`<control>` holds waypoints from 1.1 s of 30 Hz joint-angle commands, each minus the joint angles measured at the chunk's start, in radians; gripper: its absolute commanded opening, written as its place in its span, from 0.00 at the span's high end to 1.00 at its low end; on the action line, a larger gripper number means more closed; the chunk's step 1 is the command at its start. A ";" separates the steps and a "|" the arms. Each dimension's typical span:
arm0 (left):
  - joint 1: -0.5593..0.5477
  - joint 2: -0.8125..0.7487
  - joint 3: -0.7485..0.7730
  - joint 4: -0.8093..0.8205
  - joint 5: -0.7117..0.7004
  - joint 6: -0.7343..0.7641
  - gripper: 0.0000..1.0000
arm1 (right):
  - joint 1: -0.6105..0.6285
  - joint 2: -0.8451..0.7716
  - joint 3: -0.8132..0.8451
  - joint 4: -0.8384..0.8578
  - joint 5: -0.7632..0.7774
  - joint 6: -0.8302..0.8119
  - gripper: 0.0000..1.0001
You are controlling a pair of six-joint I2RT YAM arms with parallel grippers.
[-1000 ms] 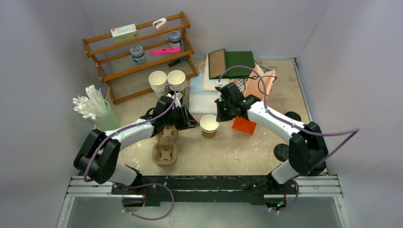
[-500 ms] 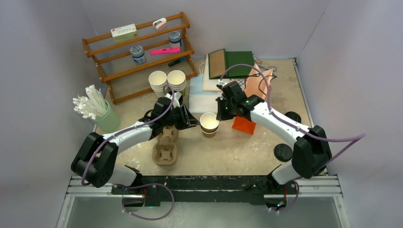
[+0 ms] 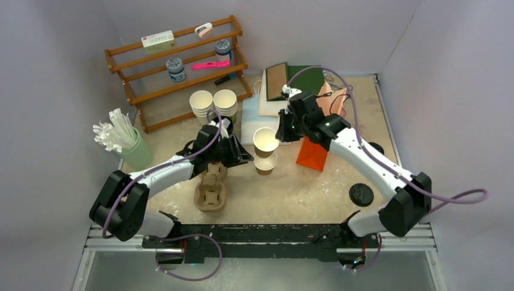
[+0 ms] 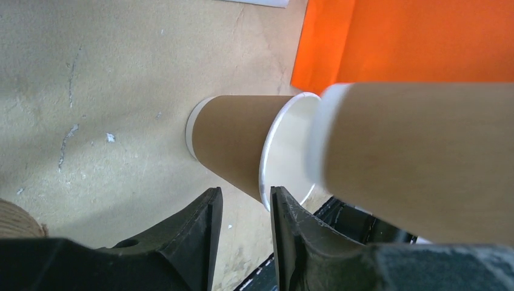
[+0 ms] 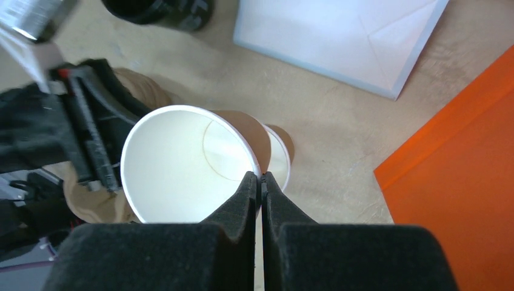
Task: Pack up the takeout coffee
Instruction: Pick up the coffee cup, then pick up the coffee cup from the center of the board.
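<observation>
Cup (image 3: 265, 140) rim pinched, second cup (image 3: 265, 165) below

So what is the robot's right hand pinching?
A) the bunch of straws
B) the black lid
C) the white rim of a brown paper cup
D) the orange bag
C: in the right wrist view the right gripper is shut on the rim of a brown paper cup, held above a second brown cup.

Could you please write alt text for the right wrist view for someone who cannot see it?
The right end effector pinches the rim of an empty brown paper cup, with a second cup on the table behind it. An orange bag is at right.
</observation>
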 commanded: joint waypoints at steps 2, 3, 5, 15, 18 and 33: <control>-0.032 0.015 0.084 -0.034 -0.036 0.040 0.59 | -0.006 -0.087 0.121 -0.072 0.114 0.007 1.00; -0.040 0.023 0.100 -0.049 -0.046 0.049 0.58 | -0.006 -0.097 0.134 -0.082 0.135 0.005 1.00; -0.058 0.036 0.139 -0.080 -0.078 0.074 0.54 | -0.006 -0.116 0.148 -0.099 0.176 0.003 1.00; -0.168 0.206 0.420 -0.478 -0.332 0.206 0.69 | -0.006 -0.171 0.096 -0.099 0.253 0.020 1.00; -0.186 0.216 0.495 -0.581 -0.425 0.233 0.85 | -0.006 -0.172 0.089 -0.098 0.255 0.023 1.00; -0.108 -0.048 0.725 -1.140 -0.723 0.314 1.00 | -0.006 -0.028 0.107 -0.073 0.225 -0.011 1.00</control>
